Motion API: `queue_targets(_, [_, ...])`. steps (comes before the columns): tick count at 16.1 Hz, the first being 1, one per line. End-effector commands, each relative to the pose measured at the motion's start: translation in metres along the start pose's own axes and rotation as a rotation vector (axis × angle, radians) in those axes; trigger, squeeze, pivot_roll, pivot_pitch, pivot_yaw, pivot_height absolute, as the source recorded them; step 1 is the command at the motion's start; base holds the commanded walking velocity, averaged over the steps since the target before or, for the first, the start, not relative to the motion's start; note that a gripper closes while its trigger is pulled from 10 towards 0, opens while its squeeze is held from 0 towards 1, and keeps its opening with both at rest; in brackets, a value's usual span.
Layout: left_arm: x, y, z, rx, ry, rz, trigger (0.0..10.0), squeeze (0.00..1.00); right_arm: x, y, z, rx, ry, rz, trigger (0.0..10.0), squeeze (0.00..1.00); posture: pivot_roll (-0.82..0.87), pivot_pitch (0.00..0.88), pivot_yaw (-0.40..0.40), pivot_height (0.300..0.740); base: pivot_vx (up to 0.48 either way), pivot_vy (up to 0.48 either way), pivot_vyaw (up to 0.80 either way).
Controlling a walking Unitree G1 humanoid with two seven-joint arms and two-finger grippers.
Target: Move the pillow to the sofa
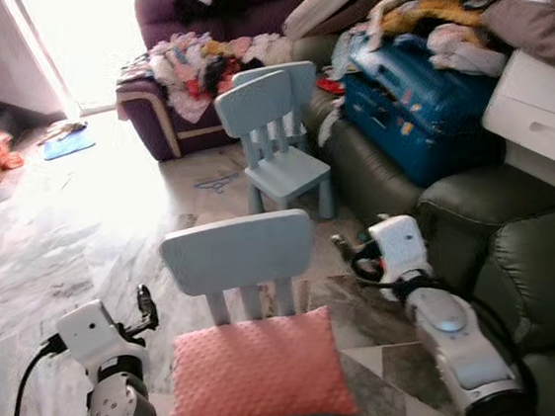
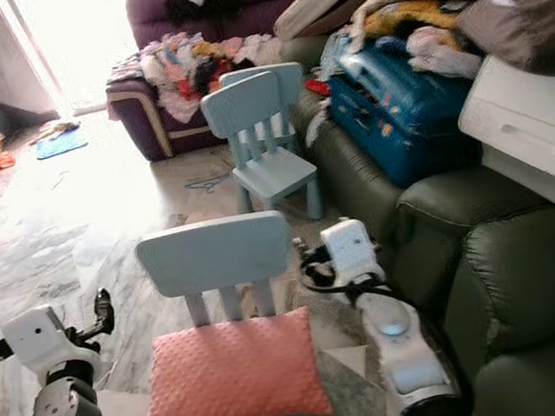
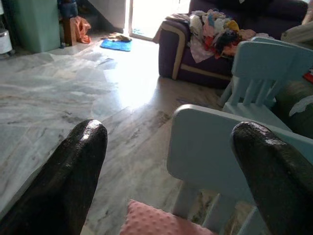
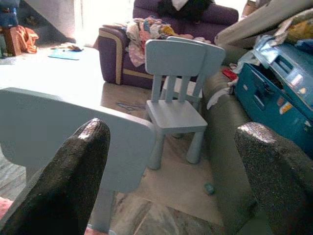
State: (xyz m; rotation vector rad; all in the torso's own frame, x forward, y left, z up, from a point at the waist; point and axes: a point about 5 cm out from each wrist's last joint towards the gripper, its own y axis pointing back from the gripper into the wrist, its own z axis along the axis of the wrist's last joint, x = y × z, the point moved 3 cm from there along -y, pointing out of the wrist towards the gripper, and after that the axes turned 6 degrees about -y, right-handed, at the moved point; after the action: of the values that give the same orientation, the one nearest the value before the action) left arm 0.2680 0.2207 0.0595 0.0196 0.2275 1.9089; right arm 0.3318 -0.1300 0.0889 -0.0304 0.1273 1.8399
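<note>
The pink pillow (image 1: 257, 370) lies on the seat of the near light-blue child chair (image 1: 239, 253), its long axis left to right. It sits between both arms. The left gripper (image 3: 171, 161) and the right gripper (image 4: 171, 161) are wide open and empty, one at each short end. The green sofa (image 1: 522, 262) is to the right.

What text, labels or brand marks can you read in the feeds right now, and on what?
None reads.
Blue suitcase on the dark sofa: small stickers, too blurred to read.
White box beside it: no print visible.
Pink pillow, light blue chair under it, second chair: no markings visible.
</note>
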Motion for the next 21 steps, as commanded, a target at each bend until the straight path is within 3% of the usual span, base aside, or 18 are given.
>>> queue_targets(1, [0.006,-0.002,0.004,-0.005,-0.012,0.023,10.0,0.0,0.011,-0.003,0.006,-0.021,-0.01,0.029,10.0,0.0,-0.14,0.012,0.065,0.74,0.0,0.472,0.0])
queue_targets(4, [0.005,-0.002,0.004,-0.004,-0.019,0.021,10.0,0.0,0.009,-0.002,0.006,-0.019,-0.011,0.025,10.0,0.0,-0.15,0.014,0.067,0.74,0.0,0.472,0.0])
queue_targets(16, [0.001,-0.003,0.003,-0.009,-0.05,0.019,10.0,0.0,0.01,-0.001,0.004,-0.014,-0.015,0.021,10.0,0.0,-0.14,0.017,0.074,0.74,0.0,0.0,0.0])
queue_targets(18, [0.001,0.0,-0.006,0.038,-0.077,-0.007,10.0,0.0,0.009,-0.002,0.003,-0.01,-0.032,0.024,10.0,0.0,-0.14,0.017,0.073,0.74,0.0,0.0,0.0])
queue_targets(21, [0.007,0.019,-0.028,0.106,-0.14,-0.094,10.0,0.0,0.005,0.005,-0.006,0.029,-0.088,0.017,10.0,0.0,-0.13,0.016,0.072,0.74,0.0,0.0,0.0])
